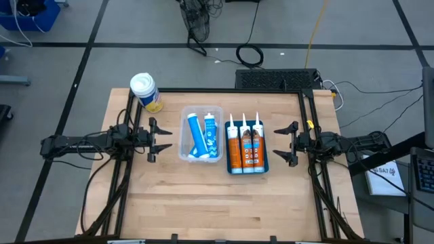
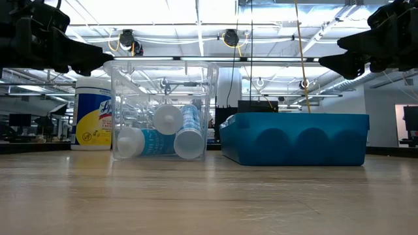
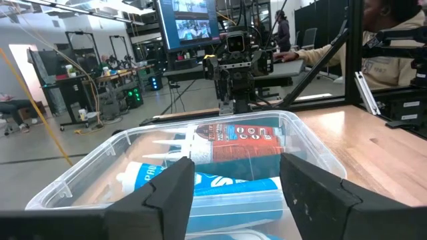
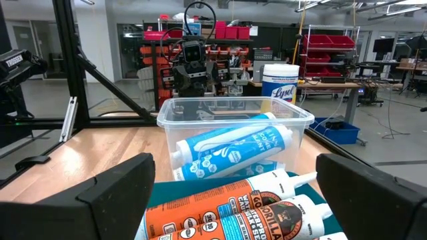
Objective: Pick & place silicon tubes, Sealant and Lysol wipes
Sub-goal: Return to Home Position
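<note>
Both grippers hung open and empty above the table, the left gripper just beside the clear bin and the right gripper just beside the blue bin. Blue tubes lay in the clear bin, and 3 orange cartridges lay in the blue one. The Lysol wipes stood upright at the far left corner, outside both bins. I judged the arms were at the home position between 2 steps. Only the wipes were not yet placed. The next move probably called for the left arm, which was nearer, with its fingers spread wide around the canister body.
</note>
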`<state>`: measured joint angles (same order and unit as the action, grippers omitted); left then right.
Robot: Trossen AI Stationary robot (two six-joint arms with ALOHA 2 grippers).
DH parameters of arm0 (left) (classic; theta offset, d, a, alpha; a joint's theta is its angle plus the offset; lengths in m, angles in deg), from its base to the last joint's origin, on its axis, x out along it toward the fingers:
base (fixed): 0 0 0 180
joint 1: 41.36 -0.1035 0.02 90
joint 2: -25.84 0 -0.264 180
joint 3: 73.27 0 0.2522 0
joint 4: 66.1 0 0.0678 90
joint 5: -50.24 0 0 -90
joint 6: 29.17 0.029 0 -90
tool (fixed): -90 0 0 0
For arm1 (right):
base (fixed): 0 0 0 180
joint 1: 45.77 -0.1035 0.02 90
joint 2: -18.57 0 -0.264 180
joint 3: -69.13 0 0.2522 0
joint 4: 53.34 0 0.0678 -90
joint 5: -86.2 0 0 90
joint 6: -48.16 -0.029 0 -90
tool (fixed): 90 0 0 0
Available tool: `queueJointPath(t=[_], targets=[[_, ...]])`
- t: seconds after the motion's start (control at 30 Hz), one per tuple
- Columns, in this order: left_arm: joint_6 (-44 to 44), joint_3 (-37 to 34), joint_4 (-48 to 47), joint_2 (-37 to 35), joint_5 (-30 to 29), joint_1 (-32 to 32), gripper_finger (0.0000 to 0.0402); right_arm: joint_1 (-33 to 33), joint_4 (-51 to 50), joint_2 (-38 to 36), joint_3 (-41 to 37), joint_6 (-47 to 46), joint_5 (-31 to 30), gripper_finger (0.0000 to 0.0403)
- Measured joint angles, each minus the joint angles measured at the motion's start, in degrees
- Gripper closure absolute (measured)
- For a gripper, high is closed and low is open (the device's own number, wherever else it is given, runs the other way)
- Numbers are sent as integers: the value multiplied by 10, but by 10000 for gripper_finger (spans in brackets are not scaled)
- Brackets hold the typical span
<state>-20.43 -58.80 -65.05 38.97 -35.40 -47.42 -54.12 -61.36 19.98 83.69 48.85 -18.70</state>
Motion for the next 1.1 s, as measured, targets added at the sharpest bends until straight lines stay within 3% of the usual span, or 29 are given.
queueJointPath(t=[1.1], targets=[[0,0,0,0,0,0,179,0,0,0,0,0,0,12]])
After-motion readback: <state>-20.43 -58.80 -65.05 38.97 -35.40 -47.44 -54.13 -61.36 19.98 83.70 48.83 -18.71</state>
